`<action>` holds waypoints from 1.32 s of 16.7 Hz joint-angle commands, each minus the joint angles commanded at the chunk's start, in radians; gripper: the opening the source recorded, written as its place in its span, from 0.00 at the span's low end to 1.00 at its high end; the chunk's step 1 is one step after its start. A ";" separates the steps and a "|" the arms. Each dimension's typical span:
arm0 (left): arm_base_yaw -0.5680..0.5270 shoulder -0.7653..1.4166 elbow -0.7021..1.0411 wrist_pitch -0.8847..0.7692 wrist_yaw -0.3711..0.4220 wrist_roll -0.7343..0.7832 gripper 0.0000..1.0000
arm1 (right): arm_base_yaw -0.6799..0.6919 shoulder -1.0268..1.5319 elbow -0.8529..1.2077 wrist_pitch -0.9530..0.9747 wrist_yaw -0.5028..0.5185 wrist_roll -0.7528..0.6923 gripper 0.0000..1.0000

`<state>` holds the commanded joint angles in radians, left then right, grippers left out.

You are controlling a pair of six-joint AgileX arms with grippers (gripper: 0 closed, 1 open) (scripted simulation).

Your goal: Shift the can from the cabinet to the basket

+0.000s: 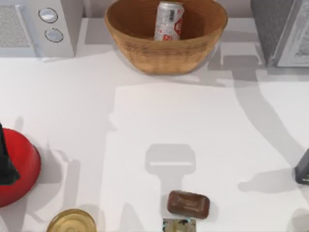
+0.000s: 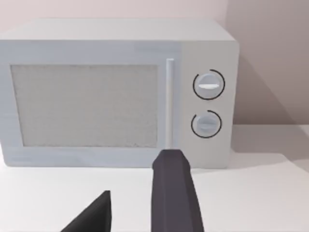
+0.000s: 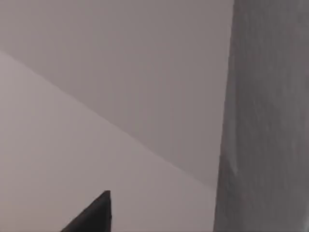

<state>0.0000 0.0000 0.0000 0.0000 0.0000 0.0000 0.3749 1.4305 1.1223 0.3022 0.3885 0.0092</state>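
The can stands upright inside the basket at the far middle of the worktop. The left pincer faces the microwave, fingers spread and holding nothing. The right arm sits at the worktop's right edge; whether its pincer is spread I cannot tell.

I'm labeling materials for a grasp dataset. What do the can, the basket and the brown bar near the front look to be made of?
The can: seemingly thin metal, glossy silver-white with red print and a shiny rim. The basket: woven wicker by its fine ribbed weave, matte tan-brown. The brown bar: possibly soap, smooth with a soft sheen and rounded edges; its material stays uncertain.
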 joint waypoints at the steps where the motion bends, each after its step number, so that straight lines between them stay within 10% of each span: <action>1: 0.000 0.000 0.000 0.000 0.000 0.000 1.00 | -0.026 -0.096 -0.078 -0.021 -0.027 -0.001 1.00; 12: 0.000 0.000 0.000 0.000 0.000 0.000 1.00 | -0.305 -1.209 -0.938 -0.246 -0.317 -0.007 1.00; 22: 0.000 0.000 0.000 0.000 0.000 0.000 1.00 | -0.375 -1.430 -1.122 -0.302 -0.388 -0.009 1.00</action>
<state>0.0000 0.0000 0.0000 0.0000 0.0000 0.0000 0.0000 0.0000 0.0000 0.0000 0.0000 0.0000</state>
